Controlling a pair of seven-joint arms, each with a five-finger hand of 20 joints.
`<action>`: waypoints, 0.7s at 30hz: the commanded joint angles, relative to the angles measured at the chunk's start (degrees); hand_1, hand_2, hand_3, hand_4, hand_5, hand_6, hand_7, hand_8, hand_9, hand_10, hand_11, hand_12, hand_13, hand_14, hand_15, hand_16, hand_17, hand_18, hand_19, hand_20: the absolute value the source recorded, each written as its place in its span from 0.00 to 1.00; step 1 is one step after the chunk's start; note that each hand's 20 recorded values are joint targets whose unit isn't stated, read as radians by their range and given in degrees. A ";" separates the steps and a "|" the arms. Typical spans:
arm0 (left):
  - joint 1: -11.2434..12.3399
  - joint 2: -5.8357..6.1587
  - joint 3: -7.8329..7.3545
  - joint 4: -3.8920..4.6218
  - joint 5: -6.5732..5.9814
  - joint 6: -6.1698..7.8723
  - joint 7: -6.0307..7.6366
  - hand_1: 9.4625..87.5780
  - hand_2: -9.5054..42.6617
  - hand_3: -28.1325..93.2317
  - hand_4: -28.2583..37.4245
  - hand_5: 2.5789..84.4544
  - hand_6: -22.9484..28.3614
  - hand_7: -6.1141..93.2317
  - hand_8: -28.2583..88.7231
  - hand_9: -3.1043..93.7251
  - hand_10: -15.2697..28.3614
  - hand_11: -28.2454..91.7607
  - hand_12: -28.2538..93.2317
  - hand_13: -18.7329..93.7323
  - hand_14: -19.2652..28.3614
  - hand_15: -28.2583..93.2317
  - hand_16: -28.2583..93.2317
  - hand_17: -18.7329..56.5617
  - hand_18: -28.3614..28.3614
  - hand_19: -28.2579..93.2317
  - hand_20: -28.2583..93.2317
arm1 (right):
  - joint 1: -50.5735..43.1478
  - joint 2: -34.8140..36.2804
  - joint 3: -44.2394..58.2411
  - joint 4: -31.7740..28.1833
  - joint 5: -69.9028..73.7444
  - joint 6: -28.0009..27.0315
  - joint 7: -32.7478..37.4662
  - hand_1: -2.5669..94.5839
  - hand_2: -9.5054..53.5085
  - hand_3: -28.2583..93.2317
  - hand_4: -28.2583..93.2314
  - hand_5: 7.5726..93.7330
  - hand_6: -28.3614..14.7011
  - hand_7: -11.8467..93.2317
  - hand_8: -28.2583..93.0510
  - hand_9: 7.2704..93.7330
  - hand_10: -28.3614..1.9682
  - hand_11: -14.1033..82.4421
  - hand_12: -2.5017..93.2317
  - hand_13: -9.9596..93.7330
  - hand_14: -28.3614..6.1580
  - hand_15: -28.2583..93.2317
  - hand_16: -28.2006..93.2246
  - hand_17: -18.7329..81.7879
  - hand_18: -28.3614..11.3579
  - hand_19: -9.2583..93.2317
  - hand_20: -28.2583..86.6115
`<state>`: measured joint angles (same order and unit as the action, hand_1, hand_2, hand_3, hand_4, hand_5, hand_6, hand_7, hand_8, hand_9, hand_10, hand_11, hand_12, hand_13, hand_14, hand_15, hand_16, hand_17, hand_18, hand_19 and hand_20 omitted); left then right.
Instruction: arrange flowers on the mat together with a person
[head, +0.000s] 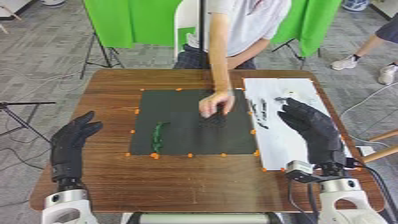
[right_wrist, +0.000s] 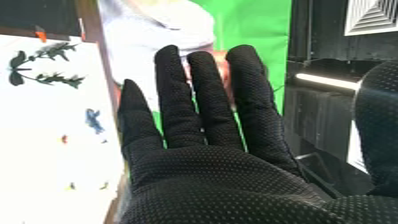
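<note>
My left hand (head: 74, 143) stands over the table's left side in the head view, its fingers relaxed and holding nothing. My right hand (head: 311, 125) is over the white sheet (head: 277, 147), open. A green stem (head: 158, 137) lies on the left part of the dark mat (head: 185, 117). A person's hand (head: 217, 103) reaches down onto the mat's right half. Dark sprigs (head: 260, 112) lie on the white sheet. In the right wrist view my right hand (right_wrist: 222, 175) has straight fingers; a leafy sprig (right_wrist: 55, 79) and a blue flower (right_wrist: 93, 121) lie on the sheet.
Orange tape marks (head: 155, 156) line the mat's edge. The brown table (head: 160, 185) surrounds mat and sheet. The person's arm (head: 218, 60) comes in from the far side, in front of a green curtain (head: 142, 22).
</note>
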<state>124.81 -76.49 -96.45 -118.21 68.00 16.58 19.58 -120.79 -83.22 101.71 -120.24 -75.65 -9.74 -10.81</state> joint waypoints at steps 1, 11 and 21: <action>1.09 -0.37 0.30 0.43 0.27 0.55 -0.32 0.19 0.44 0.79 0.00 0.62 0.51 0.23 0.18 0.62 0.71 0.43 0.34 0.57 0.79 0.43 0.21 0.44 0.72 0.35 0.41 | -0.27 2.13 2.47 -2.05 -9.96 6.37 -1.08 0.20 0.10 0.82 0.09 0.48 0.62 0.23 0.16 0.47 0.43 0.21 0.18 0.52 0.37 0.35 0.37 0.37 0.27 0.19 0.47; 1.44 -0.30 1.12 0.26 0.48 0.18 -0.89 0.20 0.35 0.80 0.04 0.62 0.51 0.23 0.18 0.62 0.71 0.43 0.34 0.56 0.79 0.43 0.21 0.43 0.72 0.35 0.41 | -1.12 8.84 7.89 -4.42 -43.42 20.83 11.94 0.23 0.00 0.72 0.01 0.52 0.59 0.24 0.16 0.57 0.41 0.25 0.21 0.64 0.38 0.39 0.44 0.38 0.23 0.42 0.57; 1.78 -0.20 1.51 -0.11 0.62 -0.03 -1.07 0.21 0.32 0.80 0.06 0.61 0.52 0.23 0.18 0.62 0.71 0.43 0.34 0.56 0.79 0.43 0.21 0.43 0.72 0.35 0.41 | -3.02 14.91 9.37 -4.32 -66.39 10.21 29.53 0.29 0.00 0.76 0.00 0.61 0.58 0.26 0.17 0.66 0.41 0.35 0.27 0.69 0.39 0.57 0.45 0.38 0.19 0.57 0.61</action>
<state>125.34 -76.44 -95.40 -118.24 68.37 16.55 19.23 -121.51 -71.29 109.72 -124.43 -127.06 8.56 12.38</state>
